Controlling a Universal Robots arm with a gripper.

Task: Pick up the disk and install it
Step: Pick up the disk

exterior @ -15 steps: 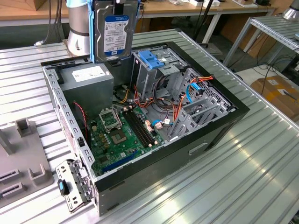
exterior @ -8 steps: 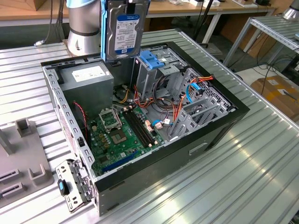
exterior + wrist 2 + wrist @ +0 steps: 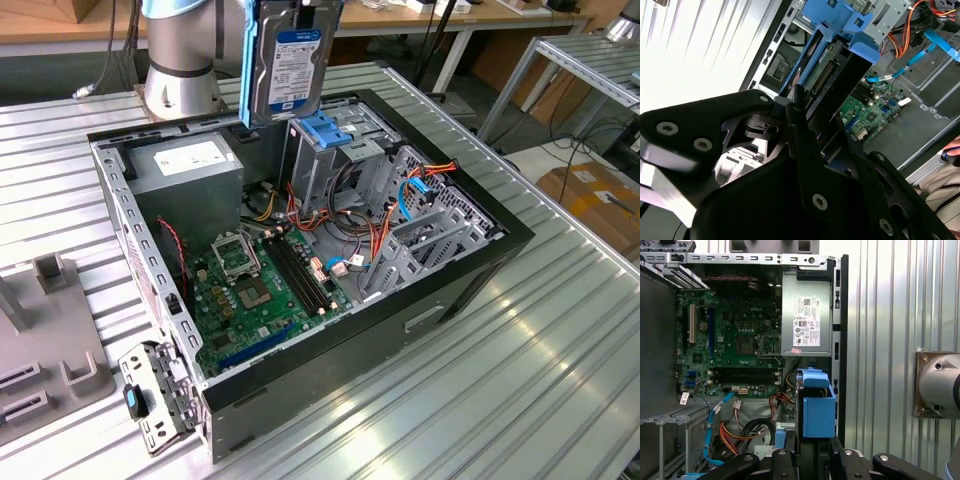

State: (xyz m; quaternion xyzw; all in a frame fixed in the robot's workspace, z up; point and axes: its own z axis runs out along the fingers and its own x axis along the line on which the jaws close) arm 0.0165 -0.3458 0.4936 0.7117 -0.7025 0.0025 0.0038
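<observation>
The disk (image 3: 291, 55) hangs upright in the air, its white-and-blue label facing the exterior camera and a blue rail down its left edge. Its lower end is just above the blue latch (image 3: 325, 130) of the grey drive cage (image 3: 318, 165) inside the open computer case (image 3: 470, 190). In both wrist views the disk appears edge-on in its blue carrier (image 3: 818, 410) (image 3: 832, 50). My gripper (image 3: 812, 456) (image 3: 807, 112) is shut on the end of the disk that points away from the case, with its black fingers (image 3: 799, 107) against the two flat faces.
Inside the case lie a grey power-supply box (image 3: 190, 165), a green motherboard (image 3: 255, 290) and orange and blue cables (image 3: 400, 200). The arm's base (image 3: 180, 60) stands behind the case. A grey fixture (image 3: 40, 340) sits at the exterior view's left on the ribbed metal table (image 3: 520, 380).
</observation>
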